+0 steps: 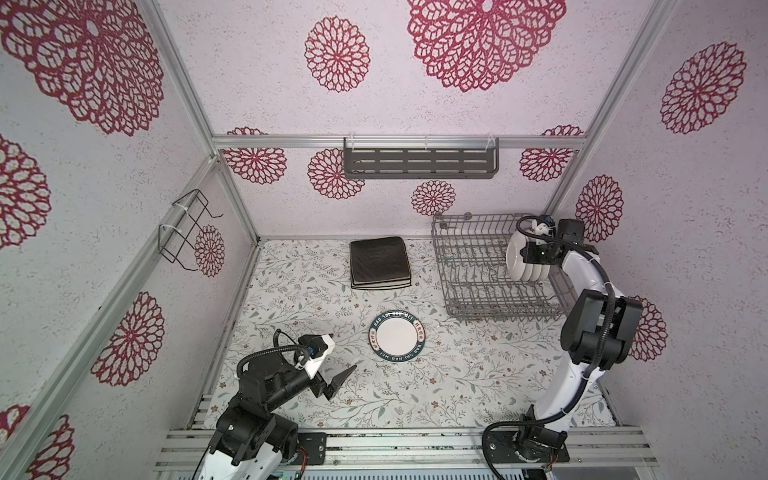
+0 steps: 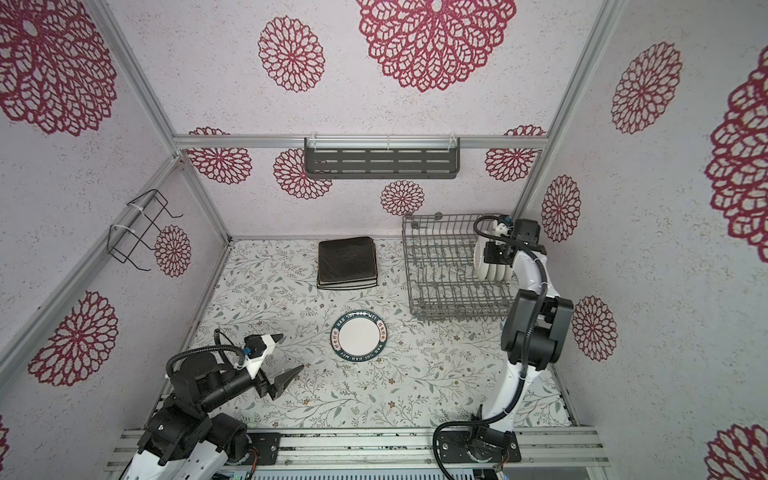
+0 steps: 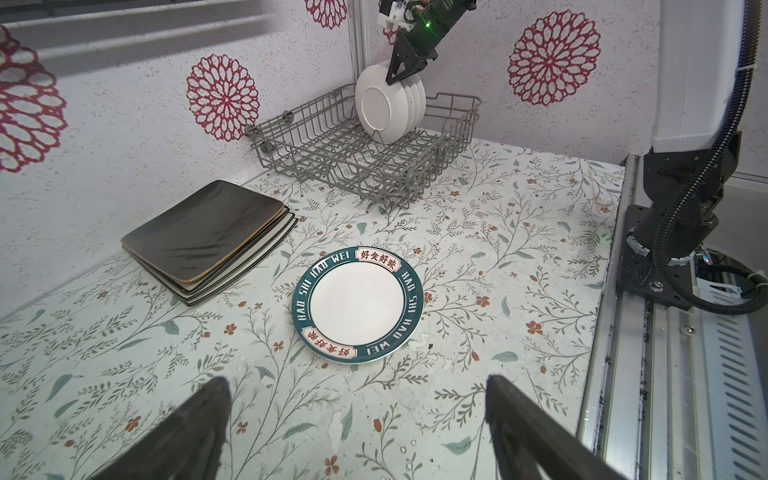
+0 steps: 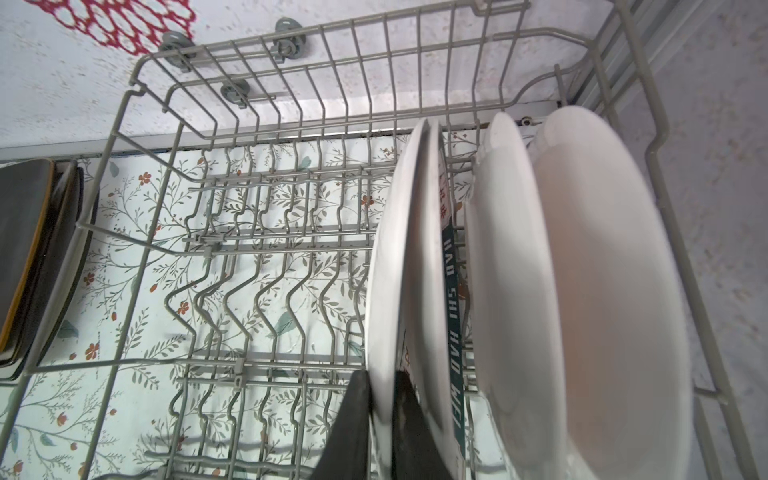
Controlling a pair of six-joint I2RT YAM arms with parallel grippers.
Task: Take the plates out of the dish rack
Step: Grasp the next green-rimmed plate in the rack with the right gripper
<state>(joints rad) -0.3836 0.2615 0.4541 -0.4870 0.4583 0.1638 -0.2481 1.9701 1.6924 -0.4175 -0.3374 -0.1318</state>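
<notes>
Taking the far wall in both top views as 12 o'clock, the large grey metal wire dish rack (image 1: 469, 257) sits at 2 o'clock on the floral-patterned bench (image 1: 457, 374), close to the far right corner. Four round white plates (image 1: 532, 274) stand on edge in a tight row at the rack's 3 o'clock end.

The right gripper (image 4: 384, 419) reaches down from above and is clamped on the top rim of the outermost round white plate (image 4: 386, 270), the one at the 9 o'clock end of that row. The right wrist view shows a black finger (image 4: 353, 428) pressed against each face of it. The plate just behind it shows a dark green printed band.

One round white plate with a dark green lettered rim (image 1: 396, 336) lies flat and face up near the middle of the bench, at 7 o'clock from the rack and apart from it. At 12 o'clock on the bench, near the rack's 9 o'clock side, a stack of square plates (image 1: 380, 262) lies flat, black ones on top and cream, dark-edged ones beneath.

The left gripper (image 1: 344, 351) hangs well above the bench at 8 o'clock. Its jaws are spread wide with nothing between them, pointing toward the flat round plate and apart from it.
</notes>
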